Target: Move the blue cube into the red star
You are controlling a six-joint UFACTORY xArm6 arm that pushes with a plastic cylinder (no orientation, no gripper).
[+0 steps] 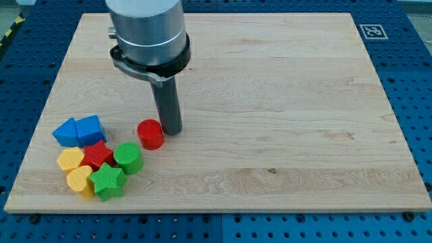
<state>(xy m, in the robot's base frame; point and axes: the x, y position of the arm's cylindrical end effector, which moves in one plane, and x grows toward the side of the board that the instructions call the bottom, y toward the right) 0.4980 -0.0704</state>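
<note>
upright dark rod, my tip (171, 131) on board

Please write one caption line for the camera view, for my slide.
My tip stands beside the red cylinder, right of the blue cube touching the red star.

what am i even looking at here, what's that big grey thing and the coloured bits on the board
The grey cylinder is the end of a robot arm. It has no pincer, only a dark rod whose lower end, my tip, slides on the wooden board and pushes blocks; nothing is held. There is one camera, looking down at the board from the front. The tip stands just at the view's right of a red cylinder. At the lower left is a cluster: two blue blocks, with the red star right below them, two yellow blocks, a green cylinder and a green star.
</note>
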